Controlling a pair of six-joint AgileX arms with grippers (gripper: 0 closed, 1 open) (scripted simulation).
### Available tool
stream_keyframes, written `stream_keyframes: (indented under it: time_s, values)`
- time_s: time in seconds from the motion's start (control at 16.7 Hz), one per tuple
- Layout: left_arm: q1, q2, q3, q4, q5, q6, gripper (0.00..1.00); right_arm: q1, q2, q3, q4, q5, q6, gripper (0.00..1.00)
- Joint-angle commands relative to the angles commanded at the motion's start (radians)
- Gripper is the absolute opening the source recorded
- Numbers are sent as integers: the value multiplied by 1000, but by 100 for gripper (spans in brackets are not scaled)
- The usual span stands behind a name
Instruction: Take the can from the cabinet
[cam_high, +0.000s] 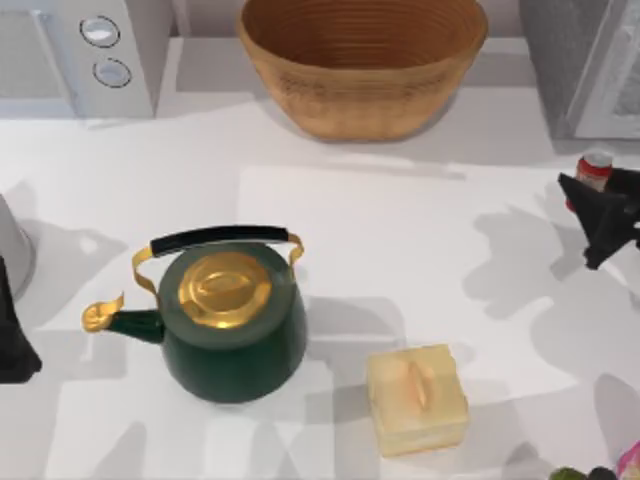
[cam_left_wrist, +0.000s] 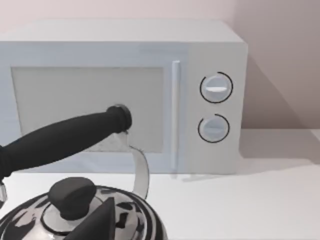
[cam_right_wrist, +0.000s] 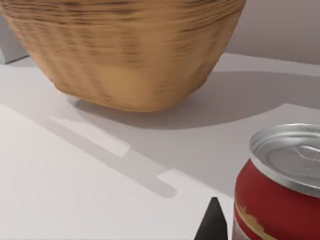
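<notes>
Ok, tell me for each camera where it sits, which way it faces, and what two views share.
Top view: above the table, looking down on kettle, block, basket; right pincer by the can at the right edge, left arm parked at the left edge.
Left wrist view: on the left arm, facing the microwave over a striped kettle.
Right wrist view: on the right arm, facing basket and can; a fingertip shows.
Shared: top and right wrist views both show basket and can.
</notes>
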Motion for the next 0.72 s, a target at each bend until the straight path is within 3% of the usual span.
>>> stream_keyframes:
  time_s: [0.3, 0.72]
  values:
    - [0, 0, 0, 0, 0, 0, 100, -15, 60, 59, 108, -94, 1, 0]
    - [0, 0, 0, 0, 0, 0, 100, -18, 57, 69, 123, -109, 1, 0]
